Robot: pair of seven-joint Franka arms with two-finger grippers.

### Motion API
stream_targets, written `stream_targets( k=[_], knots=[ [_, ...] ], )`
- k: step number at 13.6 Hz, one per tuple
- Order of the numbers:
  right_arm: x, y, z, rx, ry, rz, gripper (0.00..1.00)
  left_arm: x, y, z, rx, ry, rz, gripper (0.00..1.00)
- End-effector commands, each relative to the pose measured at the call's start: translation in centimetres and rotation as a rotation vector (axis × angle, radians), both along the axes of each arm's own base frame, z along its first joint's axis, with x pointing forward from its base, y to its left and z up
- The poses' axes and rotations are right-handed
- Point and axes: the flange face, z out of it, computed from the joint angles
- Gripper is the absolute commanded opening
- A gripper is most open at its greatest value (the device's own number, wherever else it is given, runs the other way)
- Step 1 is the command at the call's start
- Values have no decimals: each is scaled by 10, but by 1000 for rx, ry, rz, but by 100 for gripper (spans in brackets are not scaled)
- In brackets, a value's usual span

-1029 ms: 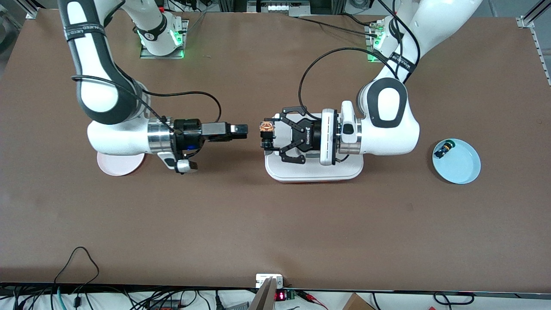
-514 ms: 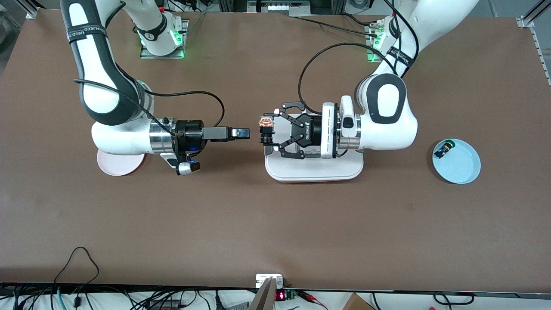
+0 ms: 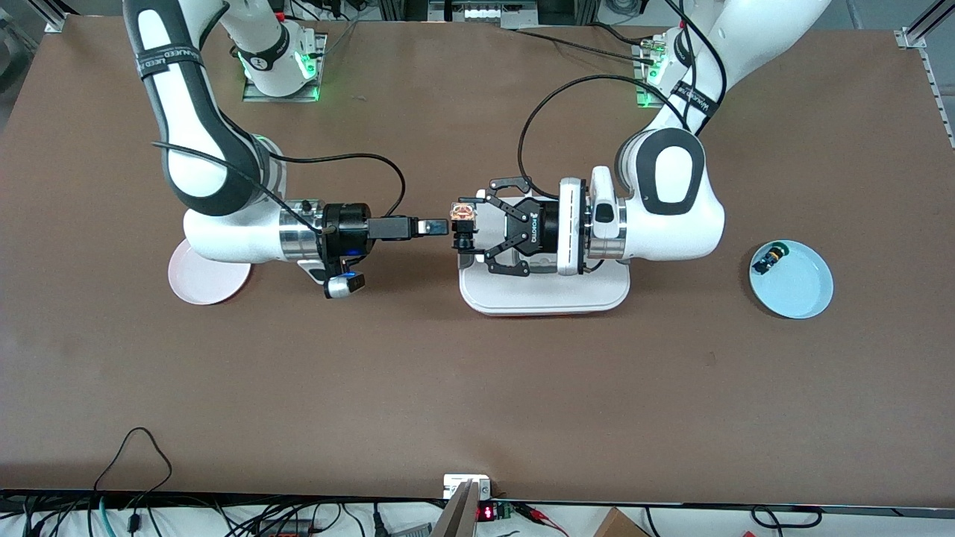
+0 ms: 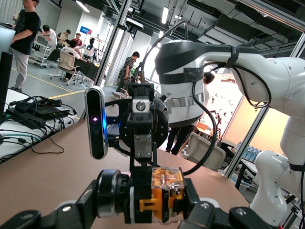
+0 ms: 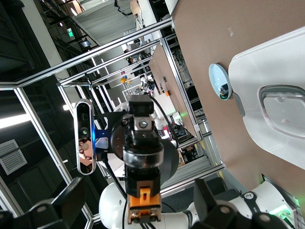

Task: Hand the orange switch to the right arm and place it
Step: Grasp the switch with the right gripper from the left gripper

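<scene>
While both arms reach in level over the middle of the table, things lie like this:
Blue plate (image 3: 802, 294): at the left arm's end of the table; a small black switch with a green cap (image 3: 769, 259) lies in it by the rim.
Pink plate (image 3: 205, 282): at the right arm's end, partly under the right arm.
White tray (image 3: 545, 297): under the left arm's wrist.
Orange switch (image 3: 463, 222): in the air over the tray's edge, pinched by the left gripper (image 3: 468, 231).
Right gripper (image 3: 440, 227): level, tip just beside the orange switch; jaws wide open, not gripping it.
</scene>
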Motion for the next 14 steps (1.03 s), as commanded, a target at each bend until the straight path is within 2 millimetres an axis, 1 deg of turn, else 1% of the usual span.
stream_targets(
  k=[1,4,10,14],
  knots=[
    [-10,12,2,0,-7,-23,96,-4,1,7,-30,-17,23,24],
    [-11,13,2,4,-5,-24,88,-5,-1,7,-31,-16,21,24],
    [-10,13,3,5,-7,-24,78,-3,1,8,-32,-17,26,24],
    [-11,14,3,10,-5,-25,65,-2,2,10,-33,-20,27,24]
  ],
)
